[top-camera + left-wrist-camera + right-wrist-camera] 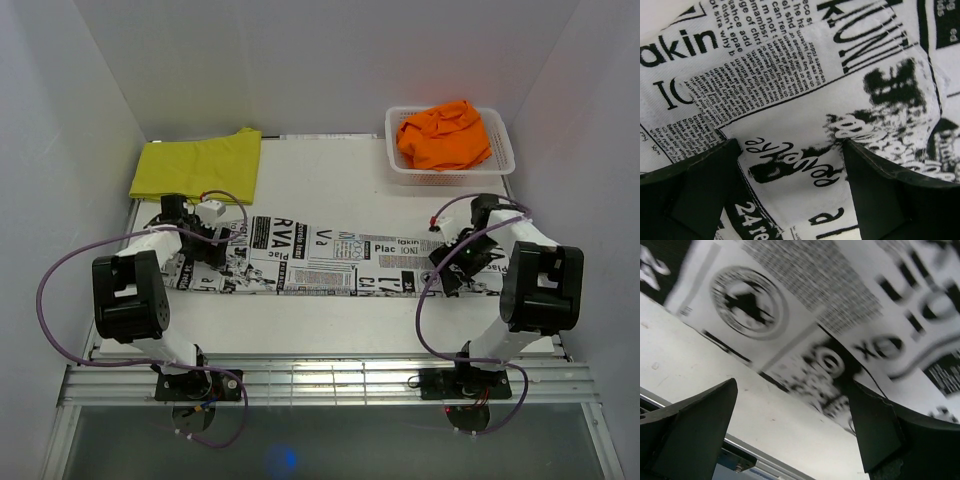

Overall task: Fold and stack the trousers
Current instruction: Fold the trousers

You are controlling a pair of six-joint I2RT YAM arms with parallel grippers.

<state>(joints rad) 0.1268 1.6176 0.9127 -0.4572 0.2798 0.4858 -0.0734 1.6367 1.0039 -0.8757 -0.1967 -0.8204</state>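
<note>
1. The newspaper-print trousers (330,262) lie flat in a long strip across the middle of the desk (330,325), running left to right.
2. The yellow trousers (198,165) lie flat at the far left. The orange trousers (445,135) sit bunched in the white lattice basket (450,177) at the far right.
3. The left tool (203,245) hovers low over the left end of the printed strip. Its wrist view shows the fingers spread, with cloth beneath and nothing pinched.
4. The right tool (792,385) is released too. It is poised over the strip's right end, where the near hem meets bare desk.
5. The step in hand looks like taking hold of an end of the printed pair to fold it along its length.
6. To do it well, the fingers should press down onto the cloth before closing, so every layer at the hem is caught rather than only the top one.
7. The right tool sits partly off the cloth, so it probably needs to move slightly farther in first.
8. The grasped end should be lifted only enough to clear the strip and carried straight along it, with the hems kept aligned so the fold lands square.
</note>
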